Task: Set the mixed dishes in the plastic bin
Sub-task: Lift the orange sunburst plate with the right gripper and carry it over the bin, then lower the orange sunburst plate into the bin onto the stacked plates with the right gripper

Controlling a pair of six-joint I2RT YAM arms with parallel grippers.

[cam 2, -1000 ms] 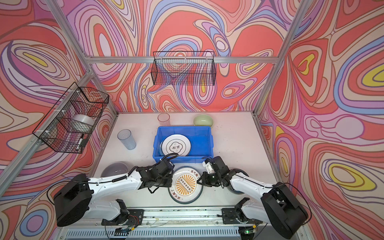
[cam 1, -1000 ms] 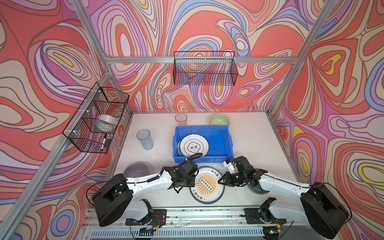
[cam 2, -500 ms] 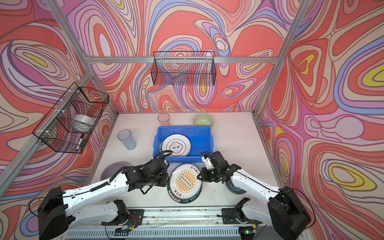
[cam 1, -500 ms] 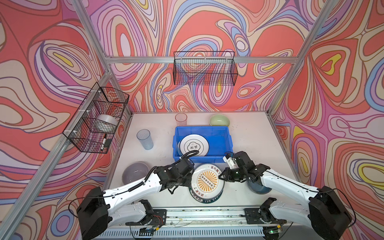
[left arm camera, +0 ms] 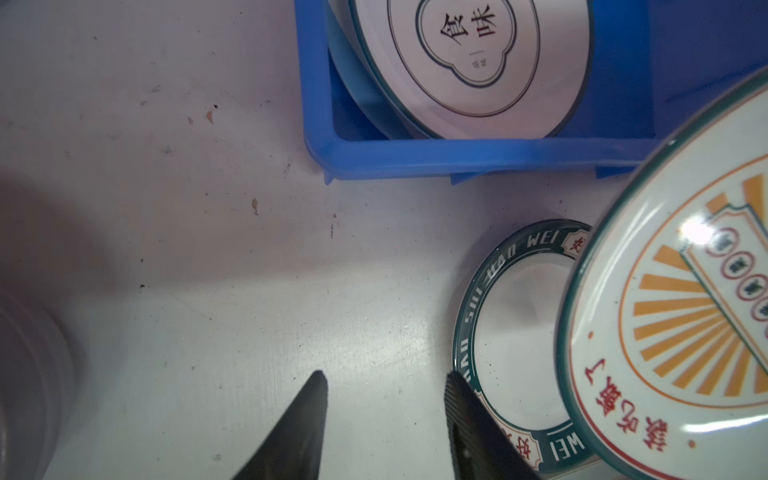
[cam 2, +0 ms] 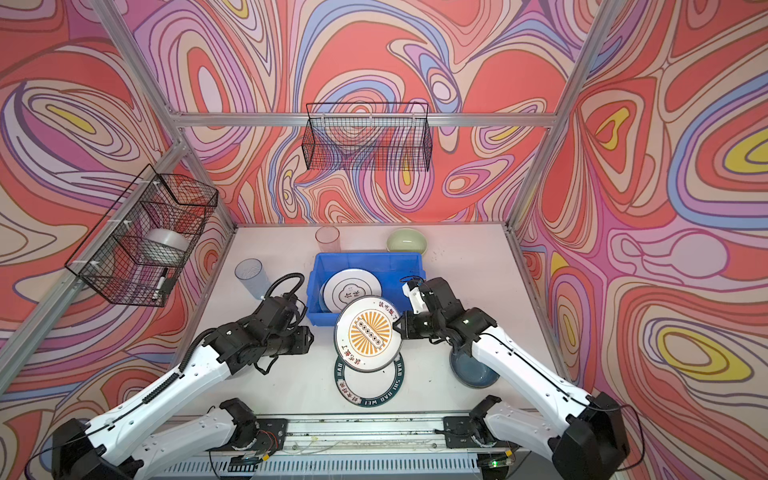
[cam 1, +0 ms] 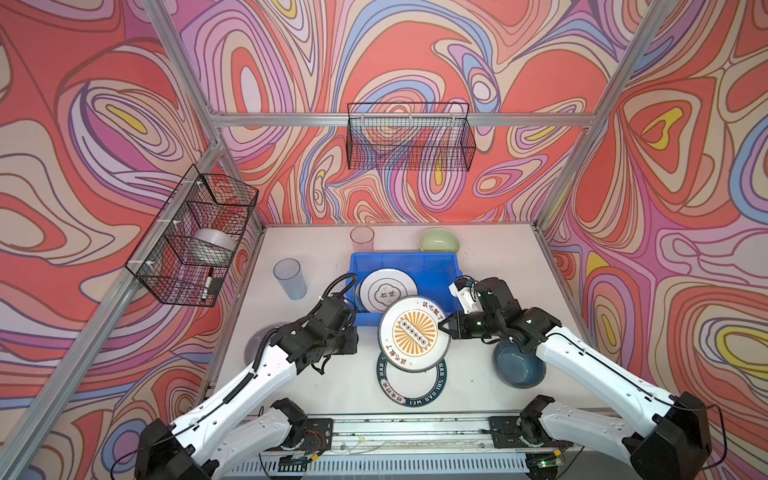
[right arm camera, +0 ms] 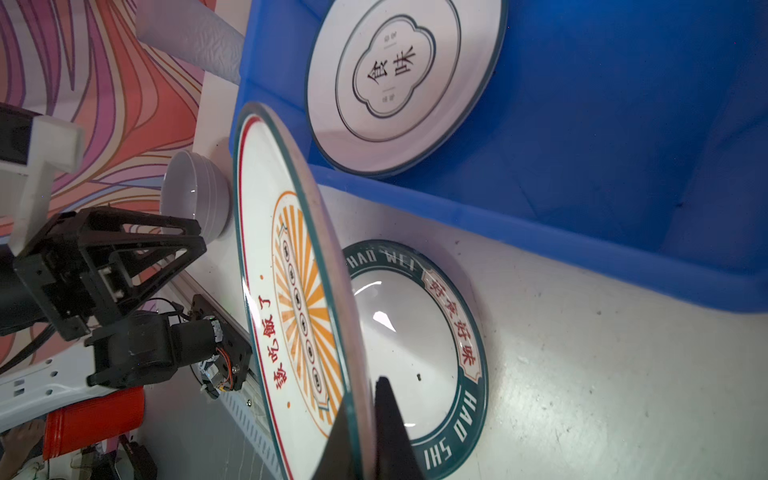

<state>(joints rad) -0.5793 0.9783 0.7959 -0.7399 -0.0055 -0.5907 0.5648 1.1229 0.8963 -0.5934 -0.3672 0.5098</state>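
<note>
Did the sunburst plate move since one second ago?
Yes. The sunburst plate has risen off the lettered plate and shifted toward the bin, now overlapping its front wall, pinched by the right gripper.

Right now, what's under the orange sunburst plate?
The dark-rimmed lettered plate lies flat on the table beneath the sunburst plate, which the right gripper holds tilted. Its far part is covered.

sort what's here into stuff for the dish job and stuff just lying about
Job: blue bin, sunburst plate in the right gripper, lettered-rim plate, binned white plate, green bowl, dark blue bowl, grey bowl, blue tumbler, pink tumbler.
Lying about: side basket, back basket, tape roll, marker.
</note>
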